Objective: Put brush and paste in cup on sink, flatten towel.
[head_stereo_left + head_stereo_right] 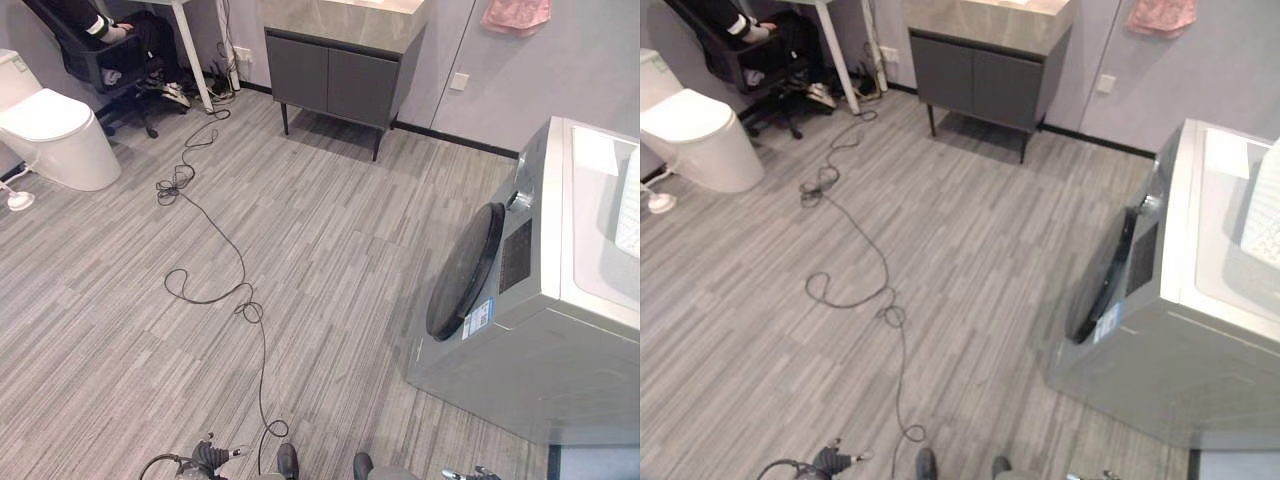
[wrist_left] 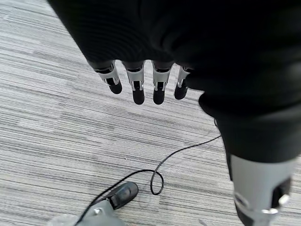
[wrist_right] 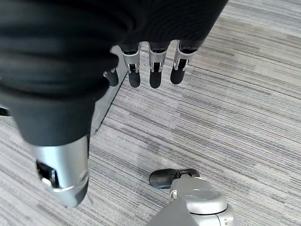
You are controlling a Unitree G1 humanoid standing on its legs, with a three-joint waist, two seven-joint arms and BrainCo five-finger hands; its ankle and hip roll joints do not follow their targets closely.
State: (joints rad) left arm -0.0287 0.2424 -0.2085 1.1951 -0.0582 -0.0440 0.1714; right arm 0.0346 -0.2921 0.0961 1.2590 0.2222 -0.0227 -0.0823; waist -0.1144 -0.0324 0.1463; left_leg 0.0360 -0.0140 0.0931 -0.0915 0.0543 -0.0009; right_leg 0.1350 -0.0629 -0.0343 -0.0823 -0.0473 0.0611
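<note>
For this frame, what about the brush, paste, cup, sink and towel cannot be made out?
- Sink cabinet: its top is cut off by the head views' upper edge, so anything standing on it is hidden.
- Pink towel on the wall: mostly cut off by that edge; its lie cannot be judged.
- Left hand and right hand: fingers straight, holding nothing.

A grey striped floor (image 1: 330, 260) is seen across the scene. A white toilet (image 1: 50, 125) is placed at the far left, with a person seated on a black chair (image 1: 110, 55) just beyond it. A grey vanity cabinet (image 1: 335, 75) is set against the far wall. A washing machine (image 1: 540, 300) is seen at the right.
</note>
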